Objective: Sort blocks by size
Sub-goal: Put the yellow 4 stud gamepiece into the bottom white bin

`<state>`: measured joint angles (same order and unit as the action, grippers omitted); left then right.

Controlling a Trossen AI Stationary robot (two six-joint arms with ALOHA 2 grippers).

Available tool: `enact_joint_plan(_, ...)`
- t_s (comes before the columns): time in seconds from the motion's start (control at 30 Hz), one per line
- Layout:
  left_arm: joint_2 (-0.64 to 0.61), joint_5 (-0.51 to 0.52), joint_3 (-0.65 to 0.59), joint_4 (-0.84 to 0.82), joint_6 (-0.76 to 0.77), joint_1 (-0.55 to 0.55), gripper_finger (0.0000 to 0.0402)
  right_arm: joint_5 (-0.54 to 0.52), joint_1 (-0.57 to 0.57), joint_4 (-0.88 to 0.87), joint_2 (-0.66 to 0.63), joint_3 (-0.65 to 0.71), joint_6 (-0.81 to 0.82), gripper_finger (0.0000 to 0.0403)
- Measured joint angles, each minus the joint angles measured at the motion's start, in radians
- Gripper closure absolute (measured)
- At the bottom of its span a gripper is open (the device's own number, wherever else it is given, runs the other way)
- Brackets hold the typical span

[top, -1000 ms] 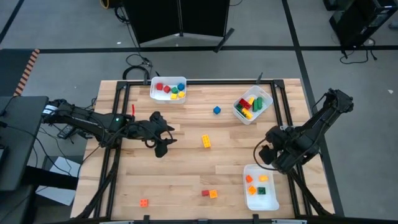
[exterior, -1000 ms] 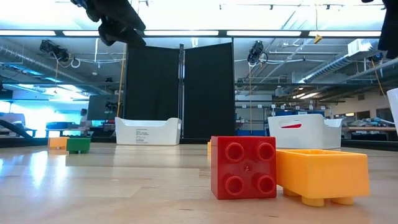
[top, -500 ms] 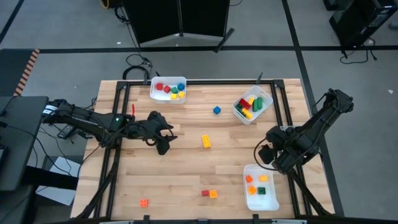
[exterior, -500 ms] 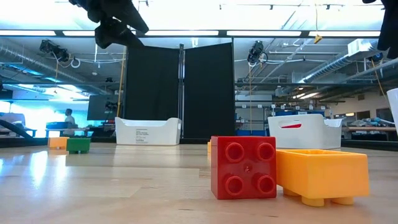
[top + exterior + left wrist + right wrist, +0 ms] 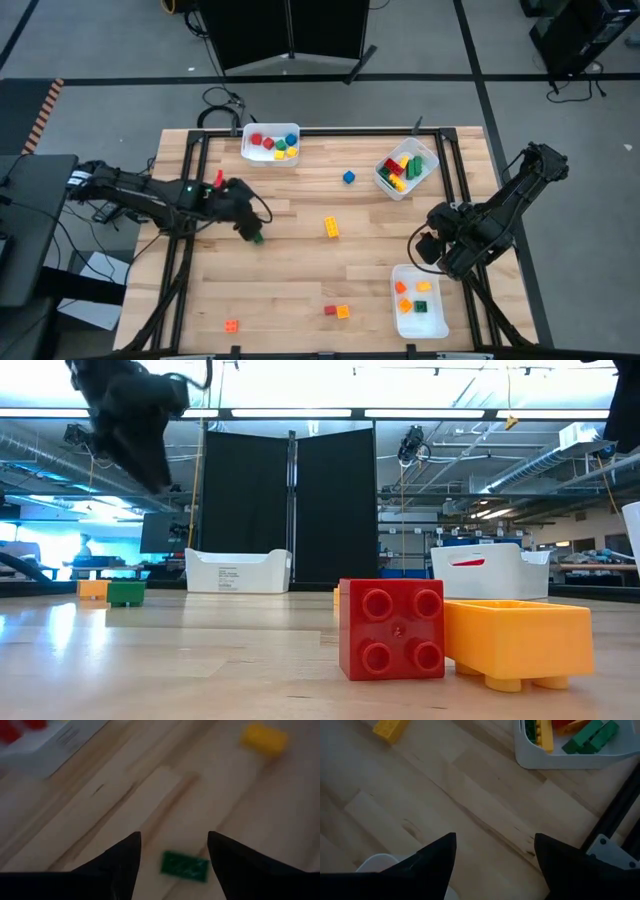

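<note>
Left gripper (image 5: 254, 233) sits left of centre in the high view, fingers (image 5: 122, 862) spread apart, nothing held; a green block (image 5: 184, 866) lies flat on the wood in the gap between them in the left wrist view. Yellow brick (image 5: 330, 227) is loose mid-table, blue cube (image 5: 348, 177) above it, red (image 5: 329, 310) and orange (image 5: 343, 312) pair at lower centre, small orange block (image 5: 232, 325) at lower left. Right gripper (image 5: 428, 250) hangs at right of frame, jaws apart and empty, just above the lower-right bin (image 5: 436, 322). Top-centre bin (image 5: 247, 150) and upper-right bin (image 5: 386, 184) both hold mixed blocks.
</note>
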<state>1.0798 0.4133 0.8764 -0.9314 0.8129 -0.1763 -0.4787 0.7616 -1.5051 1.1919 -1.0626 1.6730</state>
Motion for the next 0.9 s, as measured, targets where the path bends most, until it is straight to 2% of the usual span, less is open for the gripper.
enact_joint_plan(0.27, 0.000, -0.058, 0.000, -0.152, 0.020, 0.148, 0.0180, -0.003, -0.018, 0.000, 0.000, 0.000, 0.000, 0.0132)
enact_joint_plan(0.47, 0.002, -0.110, 0.000, -0.177, -0.081, 0.243, 0.0182, -0.003, -0.041, 0.000, 0.000, 0.000, -0.001, 0.0139)
enact_joint_plan(0.67, 0.028, -0.113, 0.000, -0.202, -0.137, 0.310, 0.0182, -0.003, -0.053, 0.005, 0.000, 0.000, -0.002, 0.0147)
enact_joint_plan(0.9, 0.112, -0.183, -0.011, -0.203, -0.236, 0.381, 0.0182, -0.003, -0.053, 0.020, 0.000, 0.000, -0.012, 0.0154)
